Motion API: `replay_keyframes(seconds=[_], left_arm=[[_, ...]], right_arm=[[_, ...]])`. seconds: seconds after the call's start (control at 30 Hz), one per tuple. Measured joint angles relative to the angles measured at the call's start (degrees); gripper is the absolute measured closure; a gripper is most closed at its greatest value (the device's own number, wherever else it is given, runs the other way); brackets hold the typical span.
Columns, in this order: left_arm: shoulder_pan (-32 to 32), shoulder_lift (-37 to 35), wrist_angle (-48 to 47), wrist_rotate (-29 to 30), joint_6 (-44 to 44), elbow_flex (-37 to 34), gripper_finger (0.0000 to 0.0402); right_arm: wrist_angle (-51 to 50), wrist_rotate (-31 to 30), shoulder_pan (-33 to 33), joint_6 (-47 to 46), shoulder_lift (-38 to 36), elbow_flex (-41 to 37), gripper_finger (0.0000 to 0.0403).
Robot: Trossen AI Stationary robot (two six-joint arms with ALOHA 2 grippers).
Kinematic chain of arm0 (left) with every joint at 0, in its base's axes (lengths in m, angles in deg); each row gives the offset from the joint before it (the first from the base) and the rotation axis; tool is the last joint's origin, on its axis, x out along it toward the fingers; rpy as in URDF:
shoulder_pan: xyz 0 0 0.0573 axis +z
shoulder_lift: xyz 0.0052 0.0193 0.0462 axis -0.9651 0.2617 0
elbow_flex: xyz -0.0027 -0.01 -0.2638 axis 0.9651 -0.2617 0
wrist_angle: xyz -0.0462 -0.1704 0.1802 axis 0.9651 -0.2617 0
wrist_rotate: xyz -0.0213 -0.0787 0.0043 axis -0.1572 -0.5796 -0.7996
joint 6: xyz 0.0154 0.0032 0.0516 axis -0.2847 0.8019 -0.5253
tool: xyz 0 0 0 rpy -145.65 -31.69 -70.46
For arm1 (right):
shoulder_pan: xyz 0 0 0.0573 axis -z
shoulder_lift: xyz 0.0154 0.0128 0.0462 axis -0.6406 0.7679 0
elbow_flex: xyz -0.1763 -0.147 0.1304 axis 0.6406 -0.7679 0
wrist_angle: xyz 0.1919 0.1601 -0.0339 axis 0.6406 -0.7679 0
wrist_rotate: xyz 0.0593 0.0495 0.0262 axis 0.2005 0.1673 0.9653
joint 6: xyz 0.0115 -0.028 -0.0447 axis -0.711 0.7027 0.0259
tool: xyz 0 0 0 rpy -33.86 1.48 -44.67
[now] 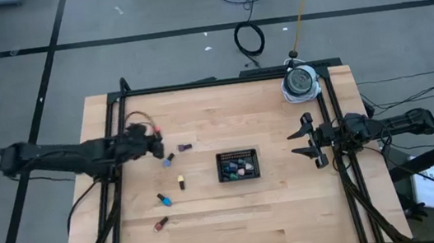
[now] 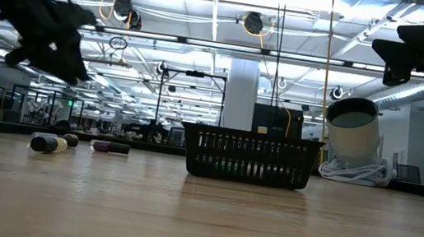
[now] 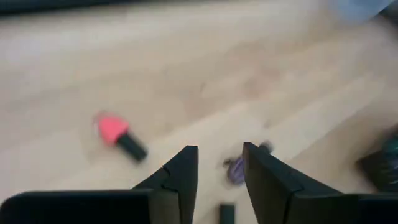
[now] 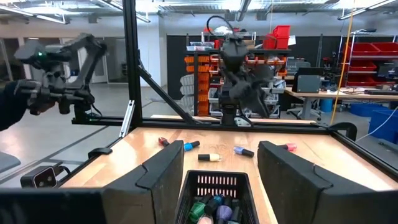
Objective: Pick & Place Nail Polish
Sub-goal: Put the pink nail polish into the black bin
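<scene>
My left arm reaches in slanting downward from the counter's left side, its jaws (image 1: pixel 156 144) raised off the surface, part-way apart with nothing between them. Just under their tips lie a blue nail polish bottle (image 1: pixel 168 158) and a purple nail polish bottle (image 1: pixel 184 147); the wrist view shows the purple one (image 3: pixel 237 169) past the gap and a red-pink bottle (image 3: pixel 118 134) off to one side. My right arm hangs over the counter's right edge, its jaws (image 1: pixel 309 140) part-way open and empty, pointed toward the middle.

The counter (image 1: pixel 236 210) is pale wood inside a black frame. A yellow bottle (image 1: pixel 181 181), a teal bottle (image 1: pixel 163 199) and a red bottle (image 1: pixel 161 224) lie on their sides, scattered left of centre. The black mesh tray (image 1: pixel 238 165) sits near the middle with several bottles inside. A white round device (image 1: pixel 300 81) stands at the far right corner.

Beyond: grey floor, loose cables, shelving, strip lights overhead.
</scene>
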Motion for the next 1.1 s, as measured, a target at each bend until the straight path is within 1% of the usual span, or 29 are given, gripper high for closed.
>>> replay_keyframes(seconds=[0.1, 0.2, 0.37, 0.47, 0.6, 0.8, 1.0, 1.1], left_arm=[[4.9, 10.2, -4.2, -6.3, 1.3, 4.6, 0.0242], [9.8, 18.0, -8.0, -10.9, 1.4, 8.1, 0.0192], [17.5, 26.0, -8.1, -14.0, 2.6, 11.3, 0.0113], [20.8, 29.3, -7.8, -14.4, 3.9, 12.2, 0.0087], [23.8, 33.1, -7.2, -14.6, 4.2, 12.2, 0.0080], [26.2, 38.2, -6.6, -15.1, 4.6, 12.2, 0.0098], [27.7, 41.1, -0.8, -15.0, 3.5, 12.2, 0.0107], [28.1, 42.1, 0.3, -15.1, 2.8, 12.3, 0.0107]], right_arm=[[0.0, 0.0, 0.0, 0.0, 0.0, 0.0, 0.0210], [0.0, 0.0, 0.0, 0.0, 0.0, 0.0, 0.0208], [0.0, 0.0, 0.0, 0.0, 0.0, 0.0, 0.0207], [0.0, 0.0, 0.0, 0.0, 0.0, 0.0, 0.0210], [0.0, 0.0, 0.0, 0.0, 0.0, 0.0, 0.0209], [0.0, 0.0, 0.0, 0.0, 0.0, 0.0, 0.0207], [0.0, 0.0, 0.0, 0.0, 0.0, 0.0, 0.0210], [0.0, 0.0, 0.0, 0.0, 0.0, 0.0, 0.0208]])
